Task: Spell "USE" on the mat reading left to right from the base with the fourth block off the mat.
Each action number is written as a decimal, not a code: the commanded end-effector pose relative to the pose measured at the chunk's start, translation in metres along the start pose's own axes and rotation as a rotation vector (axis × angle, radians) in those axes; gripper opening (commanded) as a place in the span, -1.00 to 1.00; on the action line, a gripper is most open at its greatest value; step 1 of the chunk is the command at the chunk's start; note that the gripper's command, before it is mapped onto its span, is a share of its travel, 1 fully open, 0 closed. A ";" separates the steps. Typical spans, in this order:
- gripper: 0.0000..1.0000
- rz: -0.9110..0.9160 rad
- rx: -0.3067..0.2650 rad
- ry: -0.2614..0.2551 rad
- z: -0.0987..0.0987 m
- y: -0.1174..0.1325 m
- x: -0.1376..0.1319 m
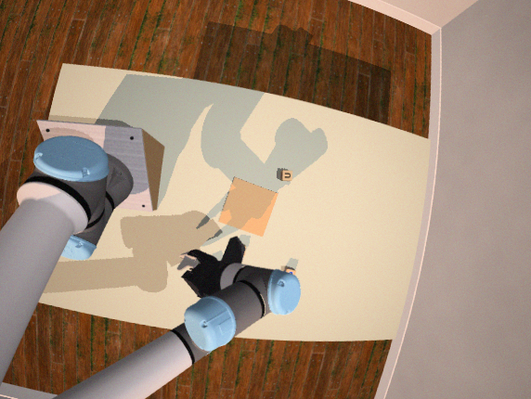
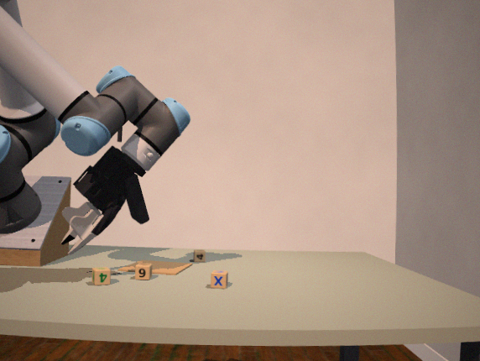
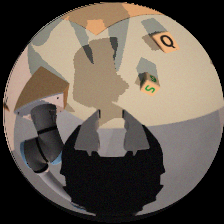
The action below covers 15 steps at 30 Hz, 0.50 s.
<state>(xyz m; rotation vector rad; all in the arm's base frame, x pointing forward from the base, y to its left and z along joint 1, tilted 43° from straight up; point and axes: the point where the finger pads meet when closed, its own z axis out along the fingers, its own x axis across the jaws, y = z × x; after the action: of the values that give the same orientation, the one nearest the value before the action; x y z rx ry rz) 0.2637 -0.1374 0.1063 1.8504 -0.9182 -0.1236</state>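
2 blocks under the arm in the top view; far block side face too small to read.

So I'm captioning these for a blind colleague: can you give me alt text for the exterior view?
A robot arm reaches in from the left, its hand holding nothing, tilted down just above a table. Below it lie four small lettered blocks: one showing 4, one showing 6 at the near edge of a thin orange mat, one showing X further right, and a shaded block behind.
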 end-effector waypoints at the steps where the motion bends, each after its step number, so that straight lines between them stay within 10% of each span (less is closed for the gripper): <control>1: -0.44 -0.031 0.136 -0.003 -0.003 -0.006 0.000; 15: -0.44 -0.081 0.361 0.090 -0.020 -0.011 0.014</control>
<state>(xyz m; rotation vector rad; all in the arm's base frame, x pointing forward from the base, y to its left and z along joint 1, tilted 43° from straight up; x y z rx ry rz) 0.2796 -0.1312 0.1083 2.1006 -0.8870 0.0009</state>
